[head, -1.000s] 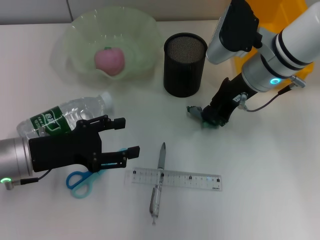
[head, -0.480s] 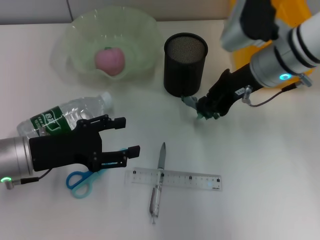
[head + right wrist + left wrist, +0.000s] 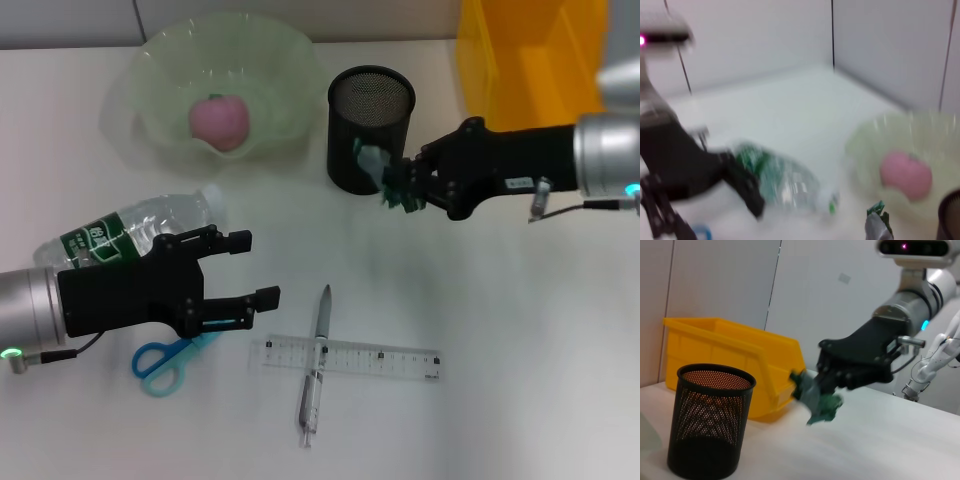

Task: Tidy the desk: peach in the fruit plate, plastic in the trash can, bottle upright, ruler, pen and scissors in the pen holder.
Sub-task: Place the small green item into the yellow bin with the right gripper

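The right gripper [image 3: 405, 190] is clenching crumpled green-grey plastic [image 3: 380, 175] beside the black mesh pen holder [image 3: 369, 128], bare white tabletop [image 3: 520, 330] below; the left gripper [image 3: 245, 270] is spread open, idling.

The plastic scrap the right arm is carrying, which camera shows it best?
The left wrist view: the plastic scrap hangs from the right pincer in full side profile, clear of the table. The head view shows it partly against the pen holder. The right wrist view catches only a blurred corner.
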{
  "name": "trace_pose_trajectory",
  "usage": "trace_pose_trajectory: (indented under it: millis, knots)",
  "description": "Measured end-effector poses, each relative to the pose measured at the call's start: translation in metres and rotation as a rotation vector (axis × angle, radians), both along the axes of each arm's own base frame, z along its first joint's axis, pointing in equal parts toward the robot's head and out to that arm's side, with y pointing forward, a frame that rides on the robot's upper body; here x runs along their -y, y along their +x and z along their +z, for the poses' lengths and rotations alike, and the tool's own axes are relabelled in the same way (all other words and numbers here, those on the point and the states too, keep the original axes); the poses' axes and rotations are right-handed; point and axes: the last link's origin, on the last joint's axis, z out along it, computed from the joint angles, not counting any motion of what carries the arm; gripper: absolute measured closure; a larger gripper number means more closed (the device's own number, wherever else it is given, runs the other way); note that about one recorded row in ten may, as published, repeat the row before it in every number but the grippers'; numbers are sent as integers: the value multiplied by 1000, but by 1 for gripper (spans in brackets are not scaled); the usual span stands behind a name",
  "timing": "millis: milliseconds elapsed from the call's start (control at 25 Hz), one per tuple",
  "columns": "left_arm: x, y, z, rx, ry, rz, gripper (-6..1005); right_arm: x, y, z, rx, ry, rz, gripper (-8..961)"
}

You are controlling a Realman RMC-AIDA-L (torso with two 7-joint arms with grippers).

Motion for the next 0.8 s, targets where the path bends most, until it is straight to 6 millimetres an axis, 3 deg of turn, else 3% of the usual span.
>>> trace_pose_trajectory:
  millis: [80, 360, 800]
  knots:
    - [-1, 1, 0, 1, -1, -1, 214, 11, 19, 5, -164, 59, 17, 948]
    - [-1, 2, 0, 7, 6, -3, 216, 35, 49, 1, -375, 250, 60, 949]
    - [-2, 5, -2, 12, 9, -13, 219, 44, 55, -11, -399, 297, 51, 946]
